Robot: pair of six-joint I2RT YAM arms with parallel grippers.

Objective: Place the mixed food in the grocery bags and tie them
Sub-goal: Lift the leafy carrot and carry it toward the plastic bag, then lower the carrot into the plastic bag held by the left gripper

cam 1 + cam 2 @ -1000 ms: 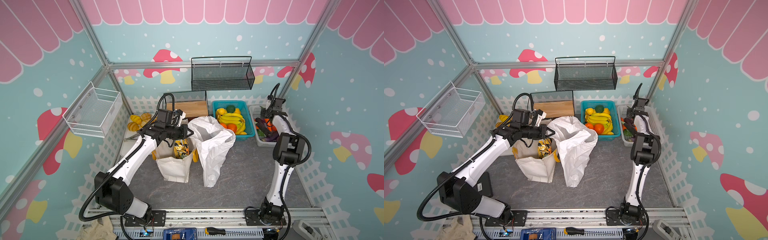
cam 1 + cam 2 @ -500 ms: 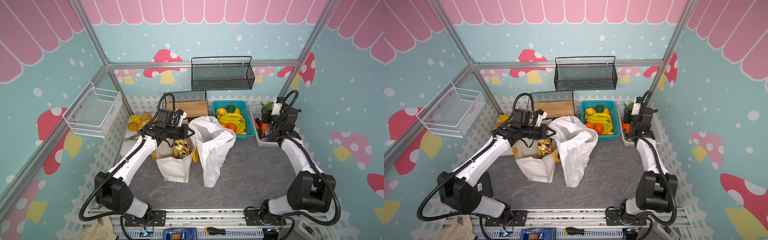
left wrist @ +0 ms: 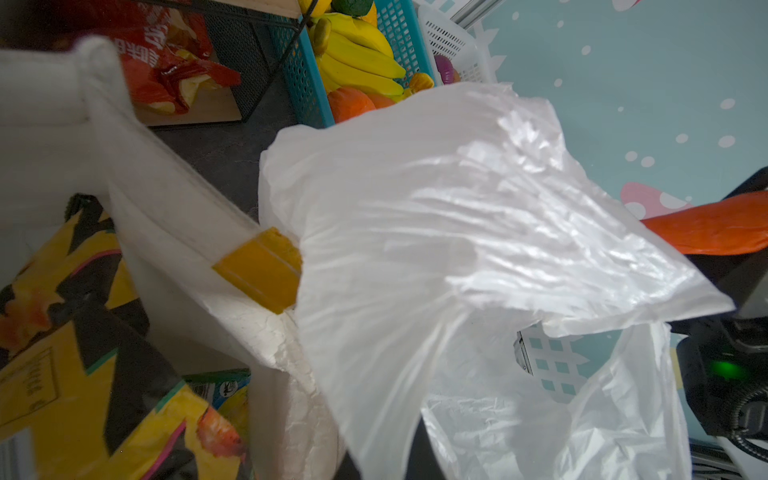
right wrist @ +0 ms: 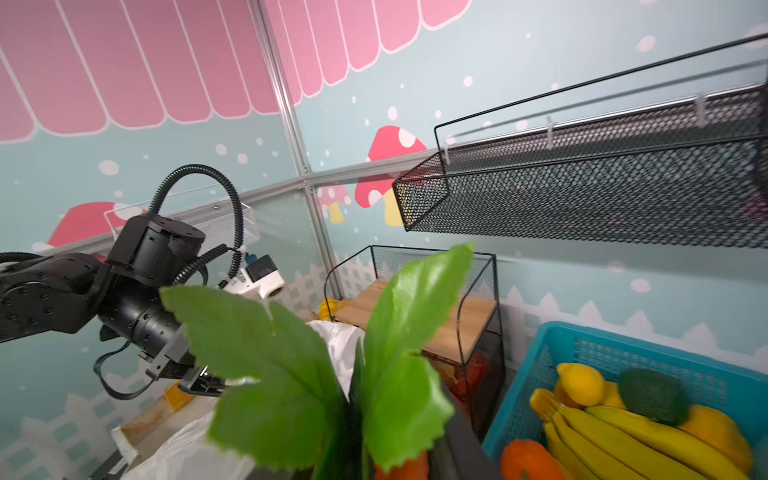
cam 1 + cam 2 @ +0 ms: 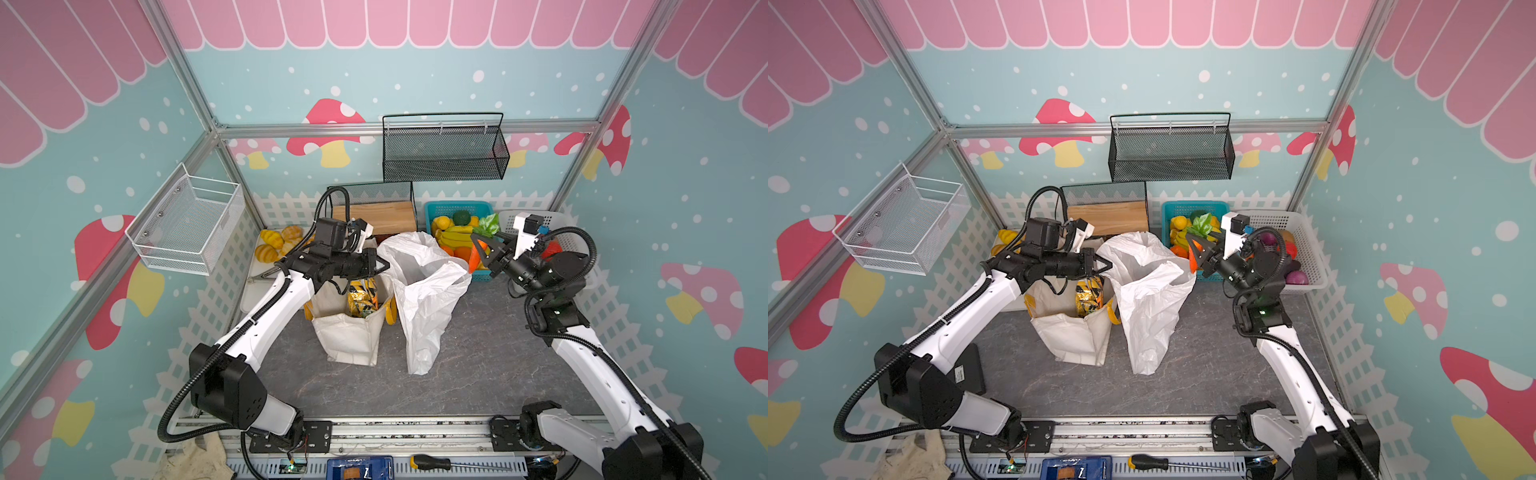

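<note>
Carrot in right end effector; left end effector, unseen wrist-side, pinches plastic bag.

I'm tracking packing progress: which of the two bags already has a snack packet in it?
The cream canvas tote beside the white plastic bag: a gold-black packet stands in its open mouth; none shows in the plastic one.

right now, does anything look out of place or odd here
A screwdriver lies loose on the front rail, and a crumpled cloth sits at its left end; neither is grocery stuff. Nothing looks spilled or damaged.
</note>
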